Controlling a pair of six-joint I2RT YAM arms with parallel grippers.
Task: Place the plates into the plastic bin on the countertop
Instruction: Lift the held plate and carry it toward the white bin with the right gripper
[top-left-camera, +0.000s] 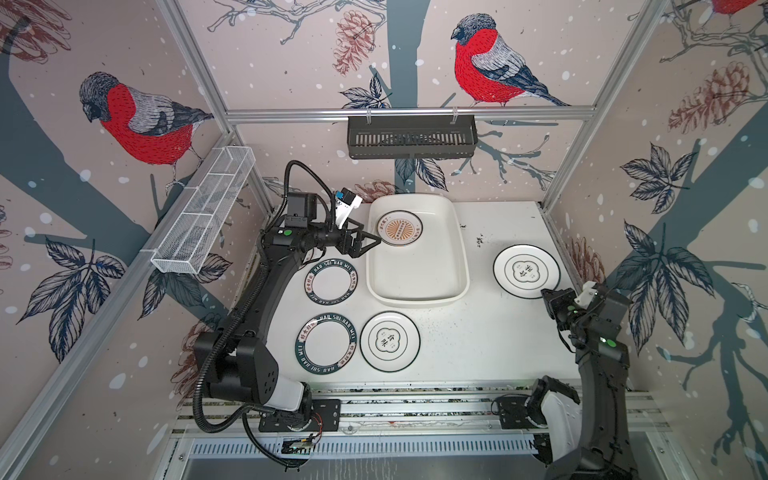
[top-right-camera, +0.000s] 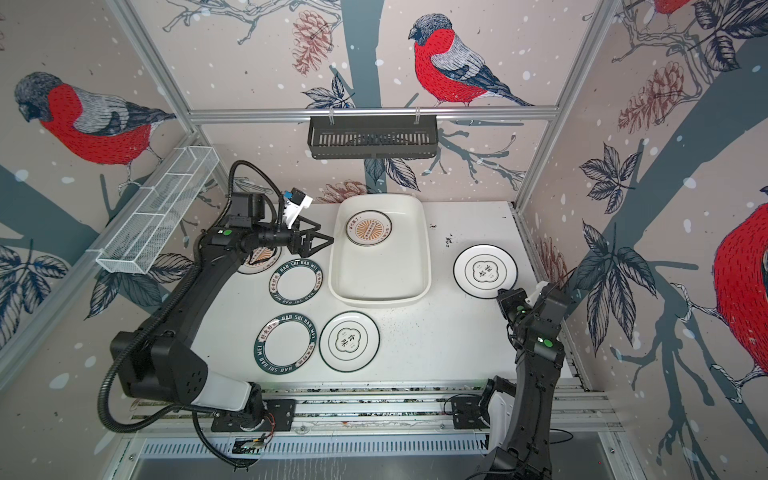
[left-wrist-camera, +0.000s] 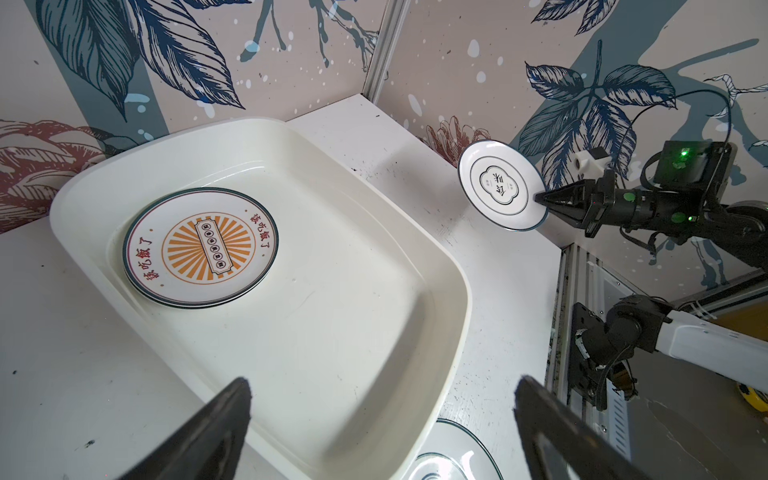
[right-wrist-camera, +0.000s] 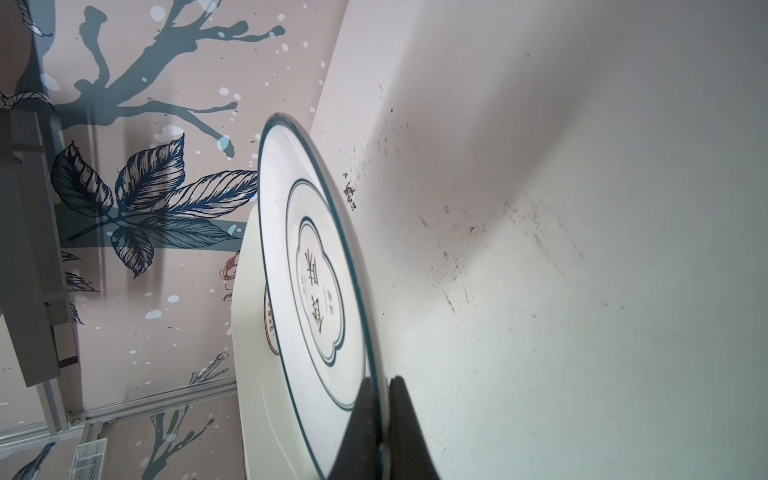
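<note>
The plastic bin (top-left-camera: 417, 297) (top-right-camera: 380, 296) stands at the back middle of the countertop (top-left-camera: 478, 332), with a sunburst plate (top-left-camera: 400, 227) (left-wrist-camera: 201, 245) lying in its far end. My left gripper (top-left-camera: 372, 234) (left-wrist-camera: 382, 382) hovers open over the bin's left rim, holding nothing. My right gripper (top-left-camera: 544, 292) (right-wrist-camera: 381, 380) is shut on the near rim of an emblem plate (top-left-camera: 526, 271) (right-wrist-camera: 320, 291) at the right, which looks tilted up from the countertop. Two lettered-rim plates (top-left-camera: 330, 283) (top-left-camera: 326, 343) and another emblem plate (top-left-camera: 390, 341) lie left of and in front of the bin. My left arm partly hides a further sunburst plate (top-right-camera: 259, 259).
A black slotted shelf (top-left-camera: 411, 137) hangs on the back rail above the bin. A white wire basket (top-left-camera: 203, 212) is fixed to the left wall. Aluminium framing (top-left-camera: 415, 399) runs along the front edge, with both arm bases on it.
</note>
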